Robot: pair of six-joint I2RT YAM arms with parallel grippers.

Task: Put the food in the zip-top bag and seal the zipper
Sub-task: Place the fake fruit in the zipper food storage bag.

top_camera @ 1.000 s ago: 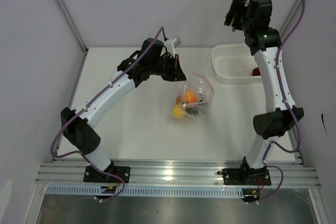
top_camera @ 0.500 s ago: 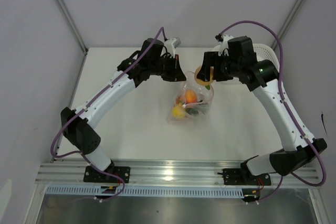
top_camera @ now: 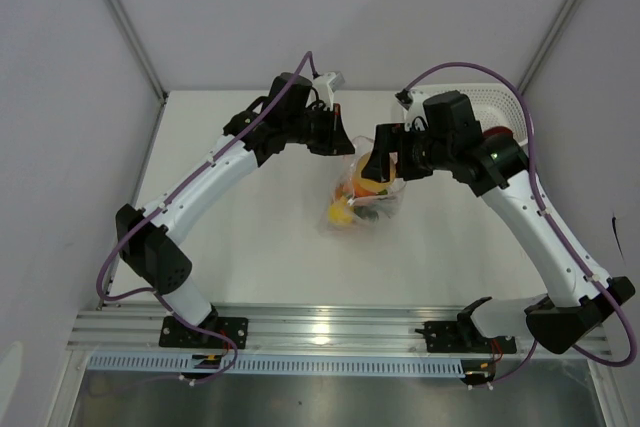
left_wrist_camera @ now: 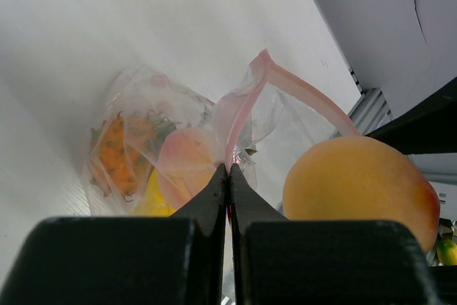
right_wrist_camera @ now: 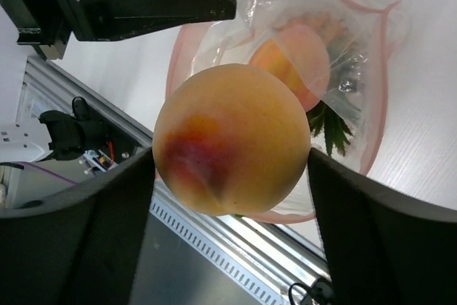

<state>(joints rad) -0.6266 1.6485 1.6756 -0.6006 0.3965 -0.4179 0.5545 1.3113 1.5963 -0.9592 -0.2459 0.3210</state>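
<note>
Two grips share the work. The left gripper (left_wrist_camera: 228,171) has its jaws pressed fully together on the zipper (left_wrist_camera: 300,85), pinching one lip of the pink strip and lifting it so the mouth of the zip-top bag (top_camera: 365,199) gapes as a loop instead of lying flat. We judge that this is the point of the hold: a floppy bag needs its mouth propped open before anything can drop in.

The right gripper (top_camera: 383,159) has its jaws spread wide around a peach (right_wrist_camera: 232,149), which fills the gap between them. It hangs just above the open mouth, close beside the left fingers, so letting go looks like the next step.

The bag rests on the table (top_camera: 250,237) between the two arms. Its long axis runs diagonally, with the closed end toward the near left and the raised mouth toward the far right, facing up at the peach. Inside lie the pineapple (left_wrist_camera: 118,151), another peach and a yellow fruit (top_camera: 340,213). The pineapple's green crown seems to point toward the mouth, though the creased plastic blurs it.

A dark red apple (top_camera: 497,133) waits in the basket (top_camera: 505,107) — well apart from the bag.
</note>
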